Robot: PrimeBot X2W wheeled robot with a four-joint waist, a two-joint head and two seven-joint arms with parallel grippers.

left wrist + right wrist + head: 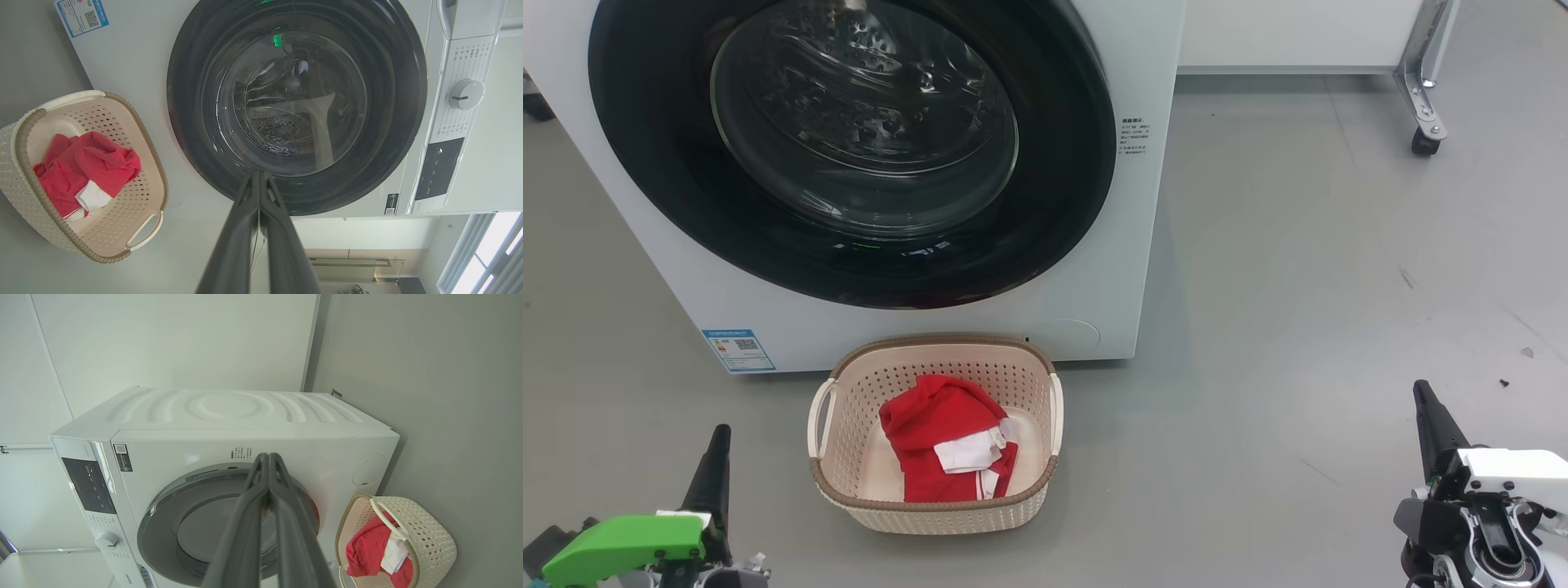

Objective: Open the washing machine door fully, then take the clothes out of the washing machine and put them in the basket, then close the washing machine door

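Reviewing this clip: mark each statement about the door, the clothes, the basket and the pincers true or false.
1. The washing machine door is shut. True.
2. The clothes lie inside the washing machine. False: they lie in the basket.
3. The basket stands on the floor in front of the washing machine. True.
4. The left pincer grips the clothes. False: it is shut on nothing, apart from the basket.
5. The right pincer is shut and empty. True.
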